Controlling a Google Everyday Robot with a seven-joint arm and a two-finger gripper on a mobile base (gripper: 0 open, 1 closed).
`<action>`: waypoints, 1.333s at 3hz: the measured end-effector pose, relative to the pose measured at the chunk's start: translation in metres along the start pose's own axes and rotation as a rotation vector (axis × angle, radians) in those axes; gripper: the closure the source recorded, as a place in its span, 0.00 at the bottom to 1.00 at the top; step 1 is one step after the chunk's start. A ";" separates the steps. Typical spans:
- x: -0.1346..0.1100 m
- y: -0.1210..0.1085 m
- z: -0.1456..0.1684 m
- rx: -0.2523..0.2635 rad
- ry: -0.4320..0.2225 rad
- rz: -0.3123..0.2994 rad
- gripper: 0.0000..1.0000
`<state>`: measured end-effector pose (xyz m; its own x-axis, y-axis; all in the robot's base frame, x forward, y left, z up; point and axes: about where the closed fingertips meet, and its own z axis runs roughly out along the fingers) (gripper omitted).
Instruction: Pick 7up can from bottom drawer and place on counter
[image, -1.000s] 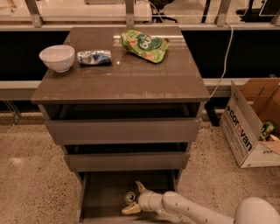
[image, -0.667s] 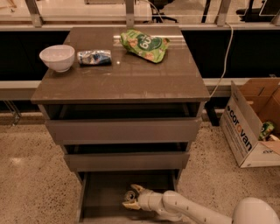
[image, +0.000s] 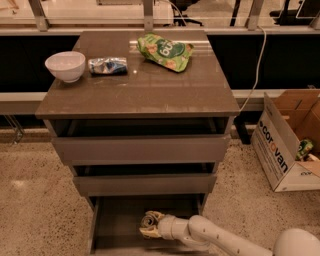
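Observation:
The bottom drawer (image: 117, 222) is pulled open below two wider drawers, and its dark floor shows. The 7up can (image: 148, 218) lies in it near the middle, its round silver end facing me. My gripper (image: 149, 226), on a white arm that comes in from the lower right, is inside the drawer and shut on the can, low over the floor. Most of the can's body is hidden by the gripper. The glossy brown counter (image: 145, 90) is the top of the cabinet, well above.
On the counter stand a white bowl (image: 65, 65), a blue-silver can on its side and a green snack bag (image: 165, 51). The top drawer (image: 140, 149) and middle drawer (image: 145, 184) stick out above the bottom one. A cardboard box (image: 282, 145) stands on the floor at the right.
The gripper's fingers, spread apart a second ago, have drawn together around the can. The gripper has shifted slightly up and back in the drawer.

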<state>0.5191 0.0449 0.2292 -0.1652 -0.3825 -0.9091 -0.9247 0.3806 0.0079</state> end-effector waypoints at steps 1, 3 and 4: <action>-0.053 0.005 -0.027 -0.038 -0.086 -0.025 1.00; -0.248 -0.013 -0.156 -0.086 -0.218 -0.188 1.00; -0.329 -0.038 -0.207 -0.087 -0.201 -0.275 1.00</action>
<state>0.5373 -0.0177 0.6146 0.1571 -0.2841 -0.9458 -0.9524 0.2096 -0.2212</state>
